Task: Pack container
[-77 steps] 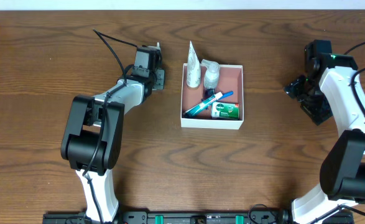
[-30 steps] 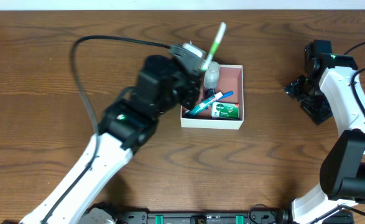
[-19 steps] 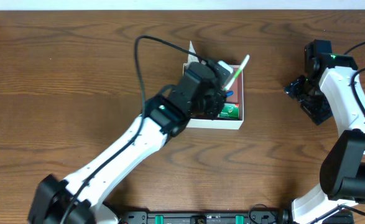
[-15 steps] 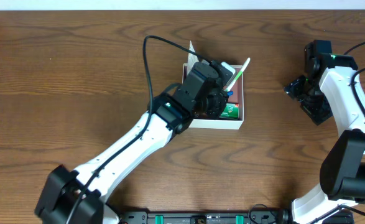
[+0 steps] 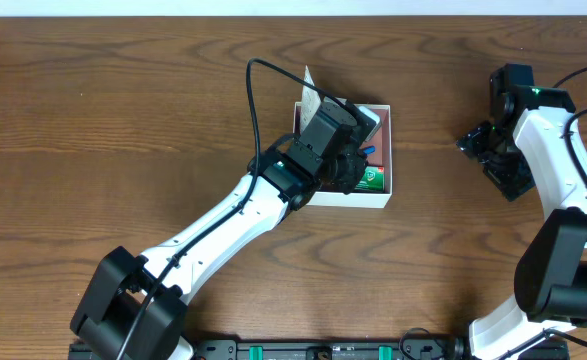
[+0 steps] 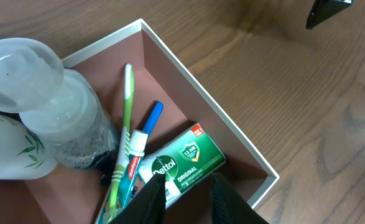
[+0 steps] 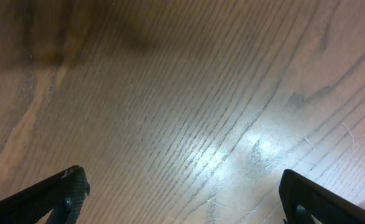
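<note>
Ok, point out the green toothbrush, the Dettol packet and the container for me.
green toothbrush (image 6: 125, 112): left wrist view, on its handle.
Dettol packet (image 6: 183, 163): left wrist view, on its green printed face.
container (image 6: 188, 93): left wrist view, on a bare inner wall.

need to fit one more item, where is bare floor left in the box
Bare floor shows in a corner of the container, bordered by its white wall and the green toothbrush, and a thin strip between the Dettol packet and that wall. Around the clear bottle it is crowded.
</note>
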You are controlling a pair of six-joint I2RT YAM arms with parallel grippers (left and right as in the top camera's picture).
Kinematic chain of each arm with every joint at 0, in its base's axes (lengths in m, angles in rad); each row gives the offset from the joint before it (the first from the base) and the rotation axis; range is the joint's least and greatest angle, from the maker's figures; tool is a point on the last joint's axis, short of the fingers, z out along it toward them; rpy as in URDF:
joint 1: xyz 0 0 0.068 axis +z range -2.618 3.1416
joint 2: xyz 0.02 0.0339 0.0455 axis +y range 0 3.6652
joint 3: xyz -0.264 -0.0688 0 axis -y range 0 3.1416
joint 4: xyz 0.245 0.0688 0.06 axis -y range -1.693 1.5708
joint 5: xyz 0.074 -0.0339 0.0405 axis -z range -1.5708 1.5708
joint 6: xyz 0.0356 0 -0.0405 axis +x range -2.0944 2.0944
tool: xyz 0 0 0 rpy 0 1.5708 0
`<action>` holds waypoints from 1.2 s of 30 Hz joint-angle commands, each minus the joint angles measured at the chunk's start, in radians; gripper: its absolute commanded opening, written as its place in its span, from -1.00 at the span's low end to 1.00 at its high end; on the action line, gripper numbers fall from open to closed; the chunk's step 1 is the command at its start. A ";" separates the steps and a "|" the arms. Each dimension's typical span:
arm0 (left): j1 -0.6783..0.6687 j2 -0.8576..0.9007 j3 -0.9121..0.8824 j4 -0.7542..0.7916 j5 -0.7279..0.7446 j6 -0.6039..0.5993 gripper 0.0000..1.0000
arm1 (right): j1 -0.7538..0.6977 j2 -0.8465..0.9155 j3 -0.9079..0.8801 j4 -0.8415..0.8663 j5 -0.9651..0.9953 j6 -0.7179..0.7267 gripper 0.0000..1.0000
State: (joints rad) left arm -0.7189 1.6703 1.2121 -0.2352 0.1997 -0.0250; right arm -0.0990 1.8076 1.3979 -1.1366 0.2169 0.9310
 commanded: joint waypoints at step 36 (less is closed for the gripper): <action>0.003 -0.966 0.016 -0.758 -0.443 -0.119 0.93 | -0.005 0.006 0.007 0.000 0.011 -0.004 0.98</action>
State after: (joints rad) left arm -0.7181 0.7479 1.2133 -0.9489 -0.1150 -0.0685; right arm -0.0990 1.8076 1.3979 -1.1366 0.2169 0.9310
